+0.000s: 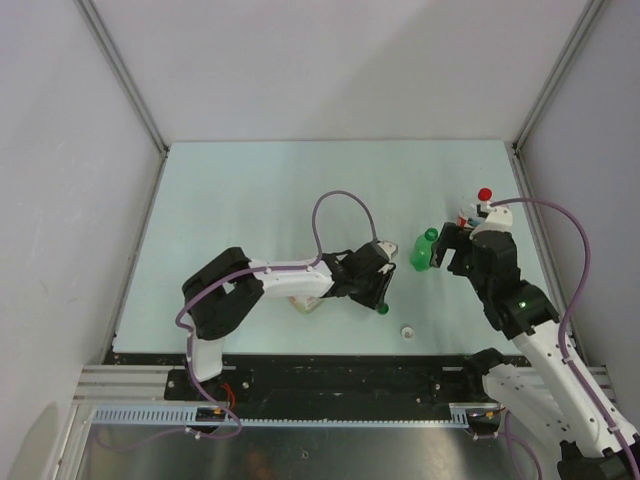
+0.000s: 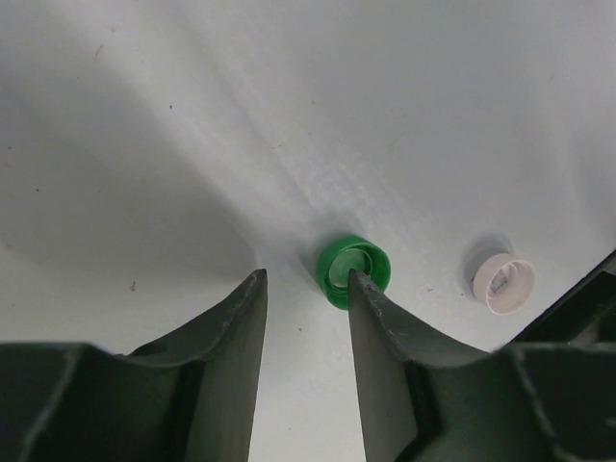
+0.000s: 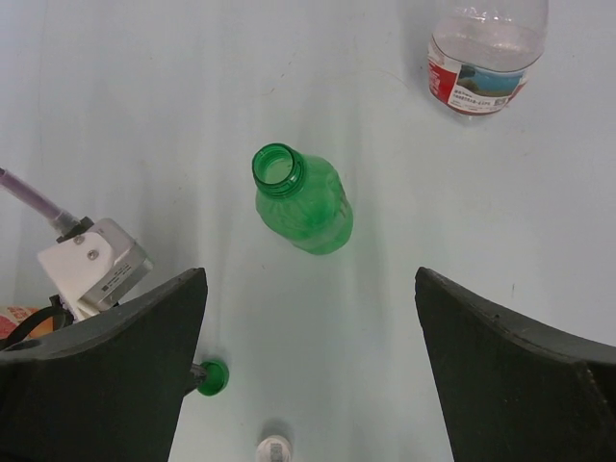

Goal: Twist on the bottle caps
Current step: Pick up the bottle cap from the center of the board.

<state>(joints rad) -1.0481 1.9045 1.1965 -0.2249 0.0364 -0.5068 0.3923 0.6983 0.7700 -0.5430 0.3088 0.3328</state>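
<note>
A green cap (image 2: pixel 354 271) lies open side up on the table, and the right fingertip (image 2: pixel 358 281) of my left gripper (image 2: pixel 306 277) touches it. The gap between those jaws holds part of the green cap and bare table. The white cap (image 2: pixel 503 284) lies just to the right of the green one. In the top view the left gripper (image 1: pixel 378 295) reaches over the green cap (image 1: pixel 382 308), with the white cap (image 1: pixel 408 331) nearer the front. The red cap (image 1: pixel 485 194) shows at the back right. My right gripper (image 3: pixel 310 279) is wide open above the uncapped green bottle (image 3: pixel 303 202).
A small clear red-labelled bottle (image 3: pixel 486 48) stands beyond the green bottle. A clear orange-labelled bottle (image 1: pixel 305 300) lies partly hidden under the left arm. Grey walls close off the table (image 1: pixel 300 190) on three sides.
</note>
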